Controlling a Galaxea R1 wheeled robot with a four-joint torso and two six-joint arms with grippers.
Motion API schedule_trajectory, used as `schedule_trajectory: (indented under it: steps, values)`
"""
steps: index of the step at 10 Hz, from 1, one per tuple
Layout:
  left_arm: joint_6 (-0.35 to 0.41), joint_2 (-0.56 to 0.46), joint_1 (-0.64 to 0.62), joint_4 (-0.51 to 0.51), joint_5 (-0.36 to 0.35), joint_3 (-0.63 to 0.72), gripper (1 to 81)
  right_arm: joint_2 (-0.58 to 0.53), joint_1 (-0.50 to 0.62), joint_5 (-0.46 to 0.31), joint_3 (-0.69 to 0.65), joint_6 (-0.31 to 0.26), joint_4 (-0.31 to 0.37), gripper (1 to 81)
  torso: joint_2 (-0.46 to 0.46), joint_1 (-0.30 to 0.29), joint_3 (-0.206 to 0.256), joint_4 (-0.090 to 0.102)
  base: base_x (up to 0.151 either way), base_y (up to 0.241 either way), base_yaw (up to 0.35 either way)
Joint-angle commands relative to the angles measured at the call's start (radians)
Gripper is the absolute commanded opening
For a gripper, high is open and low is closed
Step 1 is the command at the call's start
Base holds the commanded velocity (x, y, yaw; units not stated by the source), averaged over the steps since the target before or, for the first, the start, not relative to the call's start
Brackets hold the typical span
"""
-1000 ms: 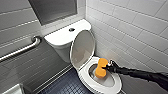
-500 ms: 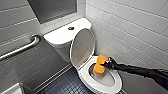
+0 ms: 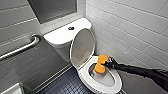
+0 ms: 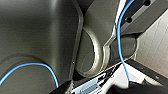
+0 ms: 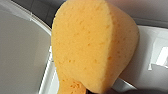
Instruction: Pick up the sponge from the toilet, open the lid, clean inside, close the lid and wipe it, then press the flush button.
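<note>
Your right gripper [image 3: 108, 64] is clamped on the sponge [image 3: 100, 64]. Its fingers pinch the narrow waist from the side nearer the tiled wall [image 3: 135, 22]. The sponge stands on end, one lobe up and one down, over the back part of the toilet [image 3: 117, 86] bowl. The lower lobe sits within the opening of the seat [image 3: 84, 74] and the upper lobe rises above it. You cannot tell whether the sponge touches the porcelain.

In the right wrist view the sponge [image 5: 92, 45] sits very close, with white porcelain behind it. The seat is down. The lid [image 3: 82, 47] is raised nearly upright, leaning back toward the tank [image 3: 60, 36]. The flush button [image 3: 71, 28] sits in the middle of the tank top. Inside the bowl you see pale porcelain, and any water cannot be made out. A grab bar [image 3: 20, 49] runs along the wall on the other side.
</note>
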Motion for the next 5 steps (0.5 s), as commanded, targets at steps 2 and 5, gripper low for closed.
schedule_trajectory:
  steps: [2,5]
  values:
    - [0.003,-0.007,0.039,0.014,0.055,0.023,81.1,-0.079,0.060,-0.015,0.086,0.049,0.015,1.0,0.000,0.000,0.000,0.000,0.000,0.000,0.000]
    - [0.003,0.015,0.036,0.047,0.055,0.024,81.1,-0.237,0.021,0.077,0.297,0.049,0.017,1.0,0.000,0.000,0.000,0.000,0.000,0.000,0.000]
